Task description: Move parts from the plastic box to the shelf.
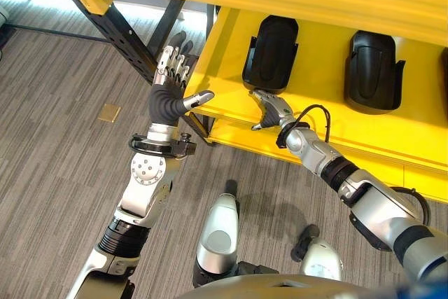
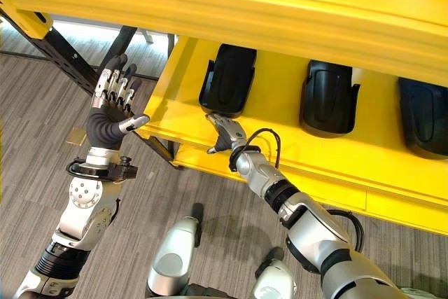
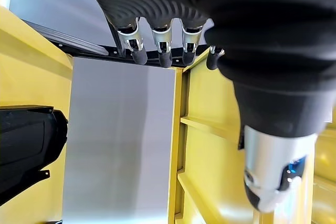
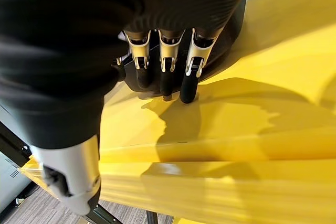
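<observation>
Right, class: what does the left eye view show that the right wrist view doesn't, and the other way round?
Left eye view, not the wrist view: the left hand, open and raised beside the shelf's corner, a second black part farther right, and the grey carpet with a brass floor plate.

Right wrist view, not the eye view: close up, the fingertips at or just above the yellow surface, in front of the nearest black part.

Shared: the right hand, open, the yellow shelf and that nearest black part.

Left hand raised, fingers straight, right hand extended, fingers relaxed
</observation>
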`<state>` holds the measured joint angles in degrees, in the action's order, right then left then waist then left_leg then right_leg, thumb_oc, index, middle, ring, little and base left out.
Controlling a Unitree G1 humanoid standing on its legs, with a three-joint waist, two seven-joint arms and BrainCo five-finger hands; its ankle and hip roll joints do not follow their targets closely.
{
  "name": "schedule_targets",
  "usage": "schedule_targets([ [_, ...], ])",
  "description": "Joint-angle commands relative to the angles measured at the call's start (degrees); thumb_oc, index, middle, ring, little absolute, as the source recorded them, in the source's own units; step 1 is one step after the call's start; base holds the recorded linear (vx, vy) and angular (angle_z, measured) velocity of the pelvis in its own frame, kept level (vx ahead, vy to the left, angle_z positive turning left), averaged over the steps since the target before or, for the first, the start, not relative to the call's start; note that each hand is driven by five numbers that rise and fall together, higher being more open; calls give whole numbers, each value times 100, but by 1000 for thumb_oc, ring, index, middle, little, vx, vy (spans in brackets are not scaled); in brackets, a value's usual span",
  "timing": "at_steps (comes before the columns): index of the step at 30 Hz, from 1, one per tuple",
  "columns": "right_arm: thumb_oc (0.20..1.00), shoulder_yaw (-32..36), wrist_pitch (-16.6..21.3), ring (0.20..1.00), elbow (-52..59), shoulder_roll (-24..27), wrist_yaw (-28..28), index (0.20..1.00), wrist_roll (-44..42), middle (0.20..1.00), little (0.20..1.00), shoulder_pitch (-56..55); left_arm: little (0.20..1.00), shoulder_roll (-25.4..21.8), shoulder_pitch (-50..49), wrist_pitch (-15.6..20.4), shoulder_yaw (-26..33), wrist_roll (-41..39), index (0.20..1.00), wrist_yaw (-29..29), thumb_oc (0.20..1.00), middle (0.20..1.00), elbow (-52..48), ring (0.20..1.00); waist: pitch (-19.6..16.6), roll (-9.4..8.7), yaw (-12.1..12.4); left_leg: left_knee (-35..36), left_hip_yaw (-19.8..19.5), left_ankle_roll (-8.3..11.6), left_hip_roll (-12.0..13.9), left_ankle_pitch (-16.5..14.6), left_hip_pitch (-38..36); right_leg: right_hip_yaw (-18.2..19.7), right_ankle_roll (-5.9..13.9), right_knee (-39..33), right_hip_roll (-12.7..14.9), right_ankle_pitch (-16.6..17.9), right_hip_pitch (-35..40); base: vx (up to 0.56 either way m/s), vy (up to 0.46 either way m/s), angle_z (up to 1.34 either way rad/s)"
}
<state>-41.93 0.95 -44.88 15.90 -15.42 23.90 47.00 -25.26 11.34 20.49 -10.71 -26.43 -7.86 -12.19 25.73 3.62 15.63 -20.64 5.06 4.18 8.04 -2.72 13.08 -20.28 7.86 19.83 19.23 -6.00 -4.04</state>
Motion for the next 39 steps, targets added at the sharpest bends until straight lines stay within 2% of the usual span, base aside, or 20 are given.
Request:
schedule_targets([
  [1, 1000, 232, 11, 1000, -216, -37, -91, 1000, 101, 1000, 1000, 500, 1000, 93, 139, 312, 36, -132, 1000, -20, 1000, 1000, -283, 1000, 59, 88, 138, -1, -52, -137, -231, -14, -139, -48, -193, 759, -225, -198, -42, 0, 0, 0],
  [10, 1000, 215, -1, 1000, -262, -1, -16, 1000, 50, 1000, 1000, 575, 1000, 104, 172, 309, -7, -127, 1000, -69, 1000, 1000, -295, 1000, 45, 102, 107, -6, -21, -144, -225, -24, -172, -27, -202, 797, -212, -211, -48, 0, 2, -2],
  [18, 1000, 88, 136, 1000, -92, -62, 72, 1000, -45, 1000, 1000, 427, 1000, 112, 170, 391, 2, -126, 1000, -104, 1000, 1000, -275, 1000, 67, 98, 66, -2, 9, -161, -231, -30, -172, 2, -200, 835, -200, -232, -71, -5, 2, -1],
  [25, 1000, -147, 378, 1000, 485, -110, 537, 1000, -301, 1000, 1000, 82, 1000, 146, 112, 449, 76, -169, 1000, -129, 1000, 1000, -250, 1000, 77, 49, -11, 51, -11, -154, -204, 14, -146, 91, -210, 816, -250, -244, -111, 0, 0, 0],
  [30, 1000, -491, 444, 1000, 1966, -52, 1361, 1000, -663, 1000, 1000, -413, 1000, 138, 71, 237, 144, -273, 1000, -224, 1000, 1000, -259, 1000, 185, -75, -167, 205, 20, -161, -156, 97, -114, 205, -164, 637, -342, -165, -201, -81, -9, -5],
  [31, 1000, -540, 296, 1000, 2473, 46, 1547, 1000, -751, 1000, 1000, -530, 1000, 113, 46, 215, 175, -229, 1000, -264, 1000, 1000, -282, 1000, 204, -119, -199, 234, 26, -158, -146, 112, -116, 222, -145, 602, -360, -144, -214, -69, -49, -11],
  [32, 1000, -582, 100, 1000, 2970, 156, 1786, 1000, -1140, 1000, 1000, -670, 1000, 89, 18, 157, 234, -272, 1000, -165, 1000, 1000, -313, 1000, 231, -191, -241, 268, 46, -141, -122, 116, -145, 247, -131, 551, -386, -141, -201, -62, -67, -6],
  [33, 1000, -588, 7, 1000, 3351, 260, 2052, 1000, -1544, 1000, 1000, -804, 1000, 104, -22, -40, 281, -559, 1000, -92, 1000, 1000, -351, 1000, 240, -253, -288, 323, 71, -128, -83, 141, -172, 275, -139, 491, -432, -125, -197, -52, -69, -2],
  [35, 1000, -576, -121, 1000, 3783, 399, 2376, 1000, -2053, 1000, 1000, -925, 1000, 121, -70, -144, 355, -620, 1000, -179, 1000, 1000, -381, 1000, 222, -301, -333, 408, 94, -116, -32, 196, -187, 300, -154, 392, -499, -86, -201, -45, -59, -6],
  [36, 1000, -547, -165, 1000, 4057, 473, 2590, 1000, -2549, 1000, 1000, -1067, 1000, 107, -106, -290, 401, -582, 1000, -241, 1000, 1000, -388, 1000, 213, -352, -363, 451, 100, -92, 8, 225, -200, 307, -154, 330, -535, -61, -199, -39, -77, -13],
  [39, 1000, -298, -120, 1000, 4513, 634, 2947, 1000, -3123, 1000, 1000, -1361, 1000, 100, -240, -590, 519, -448, 1000, -408, 1000, 1000, -378, 1000, 170, -458, -419, 662, 90, -44, 91, 318, -307, 346, -157, 93, -634, 20, -139, 3, -78, -9],
])
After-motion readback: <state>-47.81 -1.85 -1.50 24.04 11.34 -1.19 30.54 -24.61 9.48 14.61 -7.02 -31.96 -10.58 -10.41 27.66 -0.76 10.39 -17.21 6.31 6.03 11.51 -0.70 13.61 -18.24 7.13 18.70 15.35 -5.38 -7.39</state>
